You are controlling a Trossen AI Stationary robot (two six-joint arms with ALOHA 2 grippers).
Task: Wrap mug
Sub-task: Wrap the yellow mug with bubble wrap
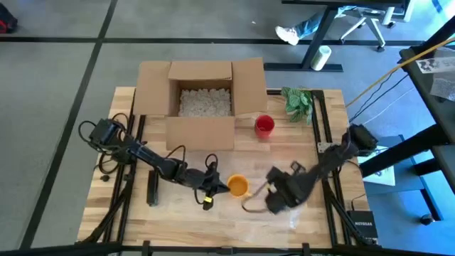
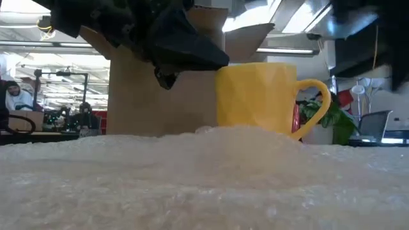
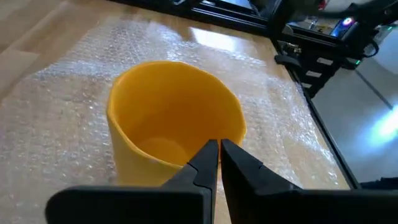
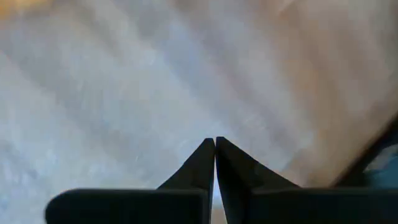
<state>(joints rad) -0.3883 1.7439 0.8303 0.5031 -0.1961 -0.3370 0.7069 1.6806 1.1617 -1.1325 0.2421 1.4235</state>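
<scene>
Left arm [image 1: 142, 153]: reaches in low from the counter's left edge, stretched toward centre. Left end effector [image 1: 213, 186] sits just beside the yellow mug [image 1: 237, 185], on the mug's left. In the left wrist view the two fingertips [image 3: 211, 152] are drawn almost together, a thin gap only, right at the near rim of the mug [image 3: 174, 124]; whether they pinch the rim wall cannot be told.

Mug: upright, open mouth up, standing on the bubble wrap [image 1: 277, 213] at the front centre of the wooden counter [image 1: 327, 142]. Low view shows the mug [image 2: 255, 96] with its handle to that picture's right, wrap bulging in the foreground.

Right arm [image 1: 334, 156]: comes in from the right edge, bent down toward the front. Right end effector [image 1: 274, 199] is low over the wrap, near the mug's right side but apart from it. Right wrist view: fingertips [image 4: 214, 149] pressed together over the wrap; whether a fold of wrap is caught between them cannot be told.

Behind: open cardboard box [image 1: 202, 99] with packing fill, red cup [image 1: 264, 125], green plant [image 1: 297, 101].
</scene>
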